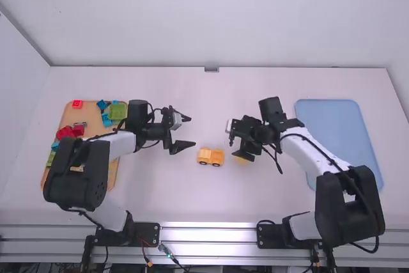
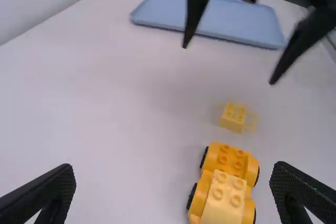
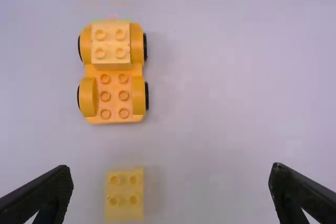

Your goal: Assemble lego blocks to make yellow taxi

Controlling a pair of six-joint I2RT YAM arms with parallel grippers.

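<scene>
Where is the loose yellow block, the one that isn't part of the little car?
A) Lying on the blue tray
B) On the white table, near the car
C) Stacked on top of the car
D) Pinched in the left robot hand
B: the loose yellow block sits on the white table a little way from the car, with a gap of bare tabletop between them.

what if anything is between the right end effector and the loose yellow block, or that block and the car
Nothing visible stands between the open right end effector and the yellow block, nor between that block and the car.
</scene>
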